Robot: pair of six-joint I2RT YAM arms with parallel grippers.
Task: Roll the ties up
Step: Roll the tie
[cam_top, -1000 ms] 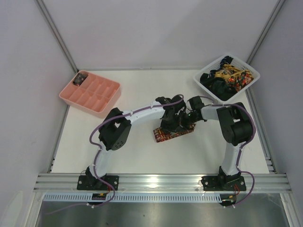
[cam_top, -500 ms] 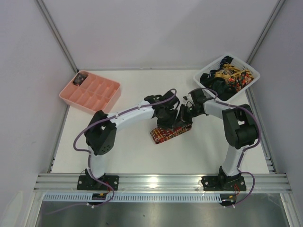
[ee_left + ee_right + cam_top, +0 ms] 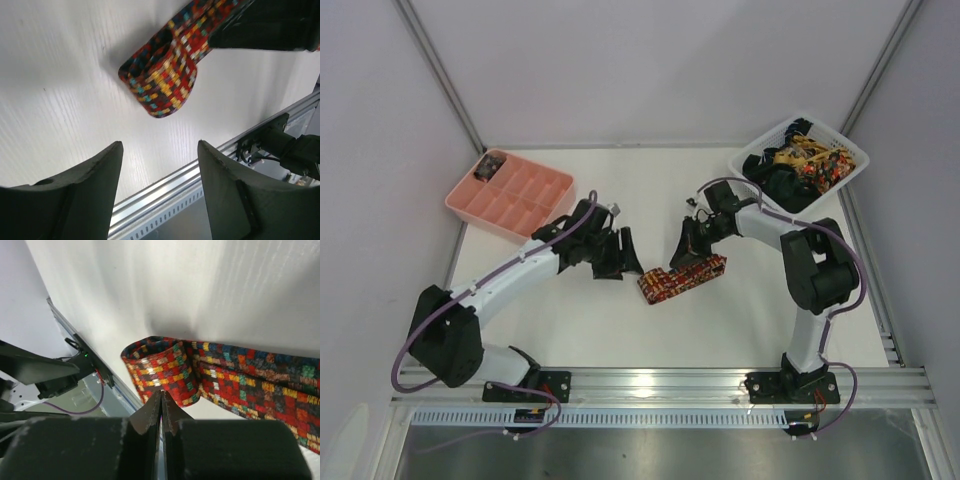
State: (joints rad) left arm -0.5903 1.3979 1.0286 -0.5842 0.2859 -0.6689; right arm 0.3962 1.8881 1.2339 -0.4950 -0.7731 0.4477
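Tie (image 3: 682, 278) half rolled, lying slantwise between my pincers
Left pincer (image 3: 626, 256) spread, empty, beside the rolled end; right pincer (image 3: 683, 255) pressed together, nearer, at its far edge

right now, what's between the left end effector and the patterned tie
Only bare table between left end effector and tie, clearest in the left wrist view.

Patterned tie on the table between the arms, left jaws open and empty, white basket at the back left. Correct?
No: the top view shows the white basket at the back right; the pink tray is at the back left. The rest holds: patterned tie between the arms, left gripper jaws open and empty.
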